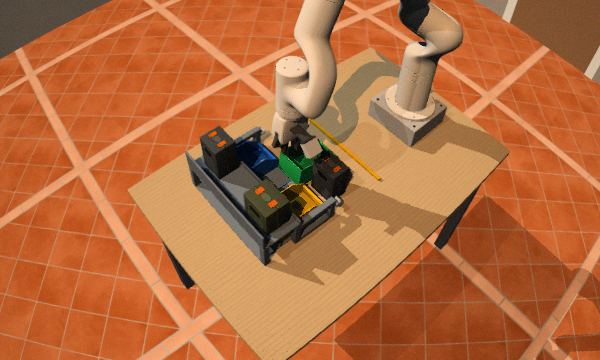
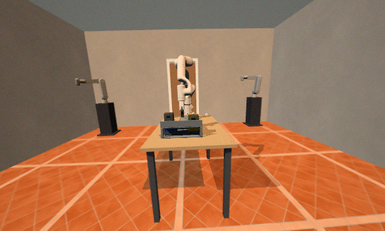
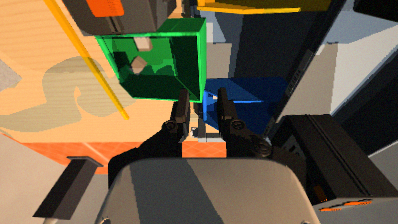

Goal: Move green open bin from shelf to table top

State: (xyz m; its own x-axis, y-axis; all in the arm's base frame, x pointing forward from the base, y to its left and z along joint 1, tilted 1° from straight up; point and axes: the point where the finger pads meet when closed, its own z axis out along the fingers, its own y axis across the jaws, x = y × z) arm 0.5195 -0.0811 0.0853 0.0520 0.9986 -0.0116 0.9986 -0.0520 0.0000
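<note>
The green bin [image 1: 295, 168] [image 3: 159, 56] is upright, with two pale parts [image 3: 142, 43] in it, beside a dark box. Whether it rests on the shelf or the table is hidden. My gripper [image 1: 286, 149] [image 3: 203, 98] points down, partly open and holding nothing. In the wrist view its tips lie either side of the green bin's near corner; their height against the rim is unclear. The blue bin [image 1: 256, 156] [image 3: 260, 89] and yellow bin [image 1: 307, 199] [image 3: 250, 8] sit in the grey shelf [image 1: 228, 207] [image 2: 181, 124].
A dark box [image 1: 331, 175] [image 3: 142, 16] stands close by the green bin. Another dark box [image 1: 220, 156] [image 2: 169, 116] [image 3: 335, 157] and an olive box [image 1: 267, 209] [image 2: 193, 117] are on the shelf. A yellow strip [image 1: 349, 152] [image 3: 90, 61] lies on the table [image 1: 220, 270] [image 2: 186, 143].
</note>
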